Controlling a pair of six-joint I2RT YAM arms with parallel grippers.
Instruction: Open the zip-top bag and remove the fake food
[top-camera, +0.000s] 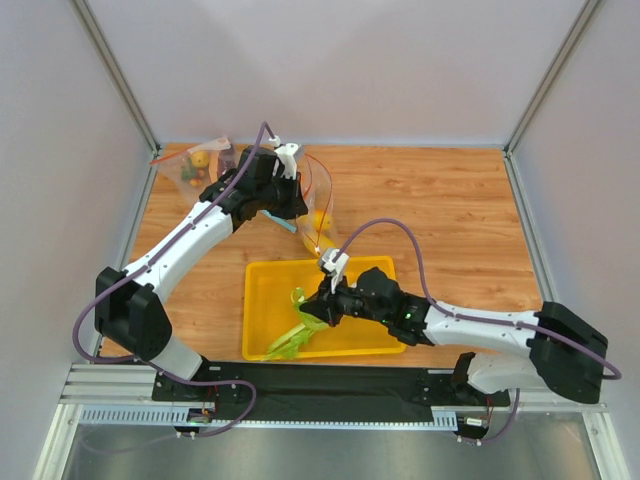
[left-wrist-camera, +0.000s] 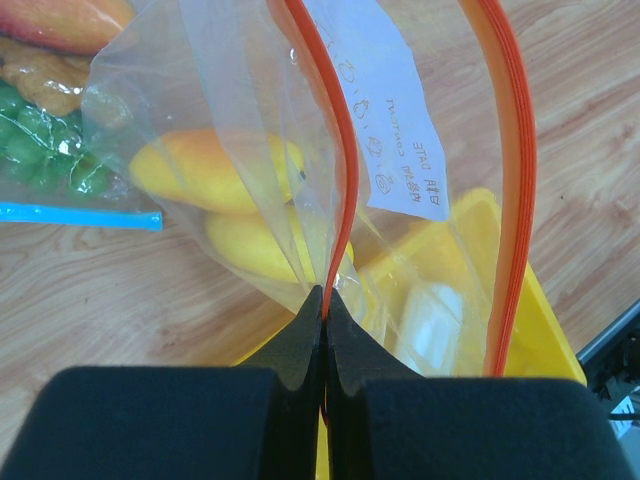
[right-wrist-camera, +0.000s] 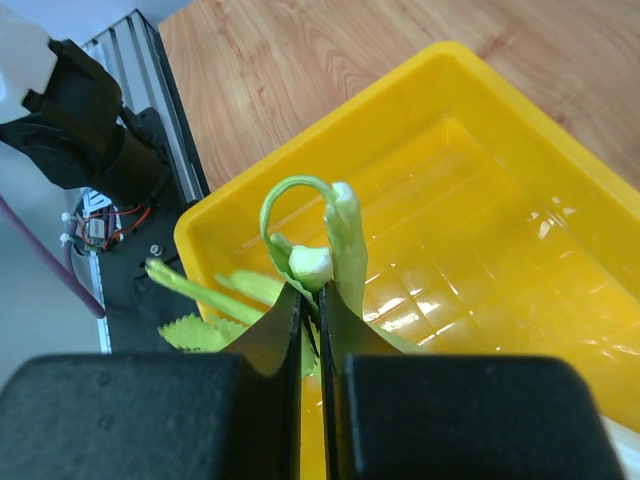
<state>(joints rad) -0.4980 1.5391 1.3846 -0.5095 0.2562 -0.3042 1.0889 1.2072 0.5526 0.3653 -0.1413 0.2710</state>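
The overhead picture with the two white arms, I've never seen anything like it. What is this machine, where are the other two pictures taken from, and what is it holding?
It is a pair of robot arms bolted at the near edge of a wooden table. The overhead picture comes from a fixed camera above and behind them. The other two come from a camera on each wrist, looking along its fingers. On the table are a yellow tray, a clear zip-top bag and, far left, more bags of toy food. The left gripper is shut on the bag's red-orange zip strip; two oval toy fruits are inside. The right gripper is shut on a green celery stalk over the tray.
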